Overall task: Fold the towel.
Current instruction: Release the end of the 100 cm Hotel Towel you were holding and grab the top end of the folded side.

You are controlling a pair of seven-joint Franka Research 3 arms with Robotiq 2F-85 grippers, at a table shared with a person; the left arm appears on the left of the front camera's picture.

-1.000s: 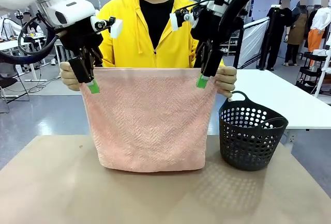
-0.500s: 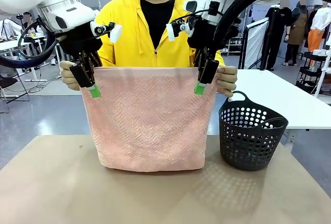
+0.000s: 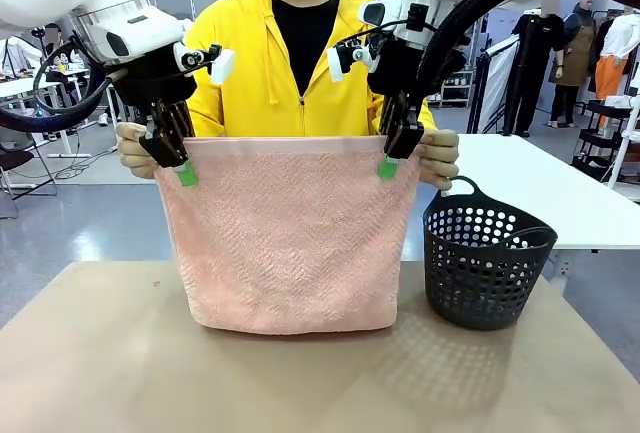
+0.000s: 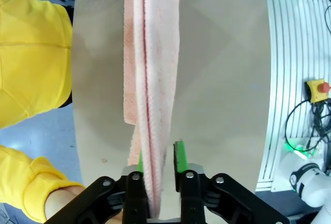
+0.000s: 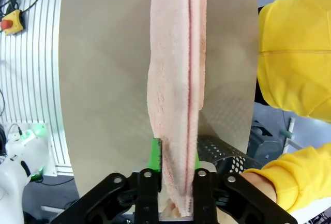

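Tabletop (image 3: 100, 373): left end effector (image 3: 185, 171), right end effector (image 3: 390, 165) since clamped onto towel (image 3: 290, 243).

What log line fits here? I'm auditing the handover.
towel hanging, person's hands at corners | left pincer astride top edge, grip unclear | right pincer clamped on top edge

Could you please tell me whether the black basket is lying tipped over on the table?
No, the basket stands upright on the table, mouth facing up, beside the hanging towel.
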